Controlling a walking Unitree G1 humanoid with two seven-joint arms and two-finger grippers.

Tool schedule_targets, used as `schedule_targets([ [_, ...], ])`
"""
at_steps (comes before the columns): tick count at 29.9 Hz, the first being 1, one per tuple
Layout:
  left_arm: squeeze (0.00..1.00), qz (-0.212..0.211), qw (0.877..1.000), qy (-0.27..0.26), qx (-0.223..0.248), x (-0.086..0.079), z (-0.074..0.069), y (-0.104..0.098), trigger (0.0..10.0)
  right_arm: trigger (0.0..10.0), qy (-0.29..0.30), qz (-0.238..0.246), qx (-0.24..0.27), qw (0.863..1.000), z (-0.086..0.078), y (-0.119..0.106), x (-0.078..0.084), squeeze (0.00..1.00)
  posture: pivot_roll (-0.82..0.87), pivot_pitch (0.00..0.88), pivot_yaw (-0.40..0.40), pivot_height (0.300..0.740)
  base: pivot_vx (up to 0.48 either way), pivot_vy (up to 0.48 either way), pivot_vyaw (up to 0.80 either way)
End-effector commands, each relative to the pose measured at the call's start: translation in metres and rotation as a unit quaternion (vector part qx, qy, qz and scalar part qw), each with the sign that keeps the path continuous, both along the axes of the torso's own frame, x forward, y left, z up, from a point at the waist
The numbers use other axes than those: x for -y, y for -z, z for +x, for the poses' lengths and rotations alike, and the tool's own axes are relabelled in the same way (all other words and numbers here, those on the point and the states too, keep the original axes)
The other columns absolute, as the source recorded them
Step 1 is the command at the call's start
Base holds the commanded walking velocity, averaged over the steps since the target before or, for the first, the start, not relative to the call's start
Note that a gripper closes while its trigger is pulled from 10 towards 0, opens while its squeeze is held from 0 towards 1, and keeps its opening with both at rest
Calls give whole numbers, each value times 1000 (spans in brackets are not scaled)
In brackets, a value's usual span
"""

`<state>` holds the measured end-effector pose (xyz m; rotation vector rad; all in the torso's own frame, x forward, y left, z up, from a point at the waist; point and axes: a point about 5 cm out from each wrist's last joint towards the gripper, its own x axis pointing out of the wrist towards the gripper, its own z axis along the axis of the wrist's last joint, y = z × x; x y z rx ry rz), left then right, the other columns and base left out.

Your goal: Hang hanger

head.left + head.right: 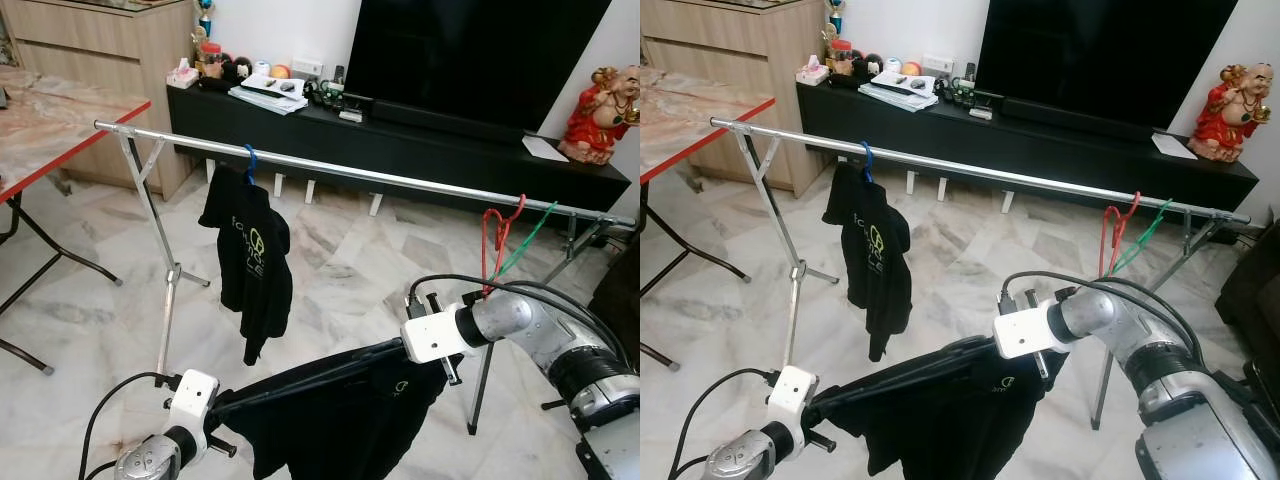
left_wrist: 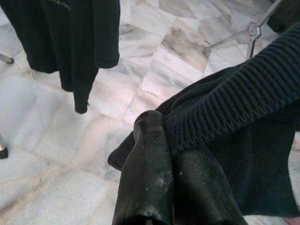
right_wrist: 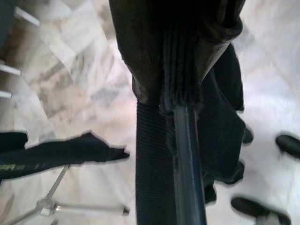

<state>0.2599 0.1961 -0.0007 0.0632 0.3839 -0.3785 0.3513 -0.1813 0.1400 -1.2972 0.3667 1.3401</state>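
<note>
Garment (image 1: 340,420) stretched between both clamped hands, left hand (image 2: 171,154), right hand (image 3: 180,101), at an angle to rail (image 1: 380,172).

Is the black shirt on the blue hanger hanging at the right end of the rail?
No, the black shirt hangs near the rail's left end.

Both arms raised low in front of the body, each gripper clamped on dark cloth.

The left gripper (image 2: 171,154) sits low at the robot's left, its silver wrist angled up and inward, the two black fingers (image 2: 150,173) pressed side by side on the ribbed edge of a black garment (image 1: 330,415). The right arm bends at the elbow and reaches inward across the body, wrist held higher, the right gripper (image 3: 176,101) pinched closed on the garment's other end.
</note>
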Motion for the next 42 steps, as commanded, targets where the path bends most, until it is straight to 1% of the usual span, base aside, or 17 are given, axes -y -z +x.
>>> schedule_targets([
  [1,0,16,998,-42,-35,-22,-13,11,0,0,58,-45,10,997,0,-9,40,0,107,0,-134,740,0,0,0],
  [3,0,17,998,-42,-38,-22,-14,12,0,0,64,-80,22,995,1,-7,47,0,109,0,-135,740,0,0,0],
  [7,0,16,998,-43,-38,-23,-15,12,0,0,73,-93,33,992,2,-6,50,0,109,0,-135,740,0,0,0],
  [8,0,16,998,-43,-39,-23,-15,12,0,0,75,-106,37,991,2,-5,52,0,111,0,-135,740,0,0,0],
  [10,0,16,998,-43,-39,-23,-15,12,0,0,75,-114,41,990,2,-4,53,0,113,0,-136,740,0,0,0],
  [12,0,18,998,-44,-40,-24,-16,12,0,0,80,-118,60,988,4,-4,53,0,112,0,-136,740,0,0,0],
  [16,0,18,998,-44,-40,-24,-16,12,0,0,86,-122,76,986,6,-3,54,0,113,0,-135,740,0,0,0],
  [18,0,18,998,-39,-41,-24,-16,11,0,0,87,-149,86,981,6,2,57,0,117,0,-136,740,0,0,0],
  [20,0,19,998,-36,-39,-24,-16,10,0,0,90,-159,90,979,6,4,59,0,119,0,-136,740,0,0,0],
  [25,0,24,999,-29,-40,-25,-16,9,0,0,110,-153,104,977,8,4,60,0,119,0,-135,740,0,0,0],
  [27,0,26,999,-24,-41,-26,-16,9,0,0,110,-177,112,972,8,6,64,0,117,0,-136,740,0,0,0],
  [30,0,26,999,-18,-40,-25,-15,7,0,0,114,-190,109,969,7,9,67,0,122,0,-138,740,0,0,0],
  [36,0,30,999,8,-36,-24,-14,1,0,0,127,-232,111,958,4,15,77,0,124,0,-136,740,0,0,0],
  [38,0,30,999,20,-32,-25,-13,-4,0,0,132,-241,114,955,4,18,77,0,124,0,-136,740,0,0,0],
  [40,0,30,999,24,-30,-25,-12,-5,0,0,134,-241,113,955,4,20,77,0,125,0,-136,740,0,0,0],
  [41,0,27,999,34,-20,-24,-10,-12,0,0,136,-249,107,953,2,24,76,0,132,0,-136,740,0,0,0],
  [42,0,27,999,34,-20,-24,-10,-12,0,0,136,-249,107,953,2,24,76,0,132,0,-136,740,0,0,0],
])
